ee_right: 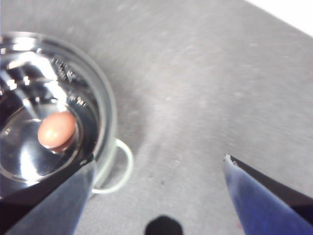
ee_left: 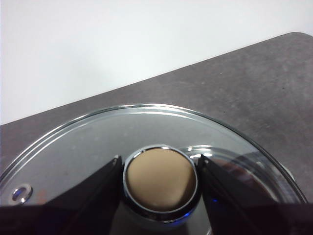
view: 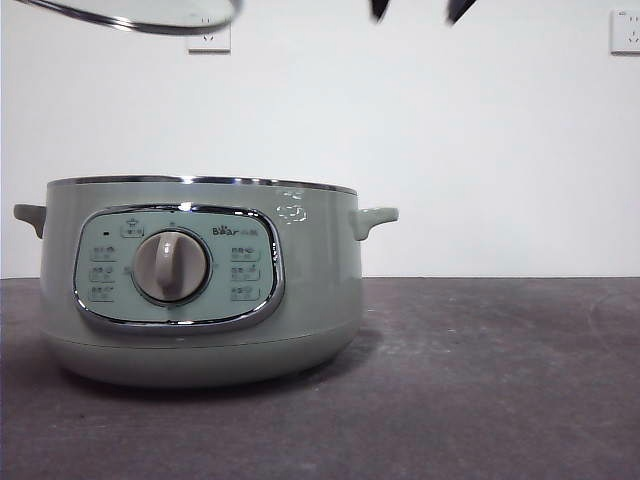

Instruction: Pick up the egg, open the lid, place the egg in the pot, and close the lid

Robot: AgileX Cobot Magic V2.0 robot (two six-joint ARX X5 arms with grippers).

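The pot (view: 200, 290) stands on the dark grey bench (view: 500, 380), left of centre in the front view, its control panel and dial facing the camera. Its chrome rim is bare, with no lid on it.

The lid (view: 140, 14) hangs in the air above the pot's left side, only its lower rim and some glass showing at the top edge of the front view, slightly tilted. In the left wrist view the left gripper (ee_left: 160, 183) pinches the knob (ee_left: 160, 180) of the lid, one black jaw pressed to each side of it. The glass and chrome rim spread around the knob, with a small steam vent near the rim. Bench and white wall show beyond the lid.

The egg (ee_right: 56, 130) lies inside the pot, on the shiny metal floor of the bowl, seen from above in the right wrist view. It touches neither gripper. One side handle (ee_right: 117, 169) of the pot juts out just beside the bowl's rim.

The right gripper (ee_right: 156, 196) is spread wide and holds nothing, hovering above the bench beside the pot, off its handle side. In the front view its two black tips (view: 418, 10) peek in at the top edge, right of the lid and well above the pot.
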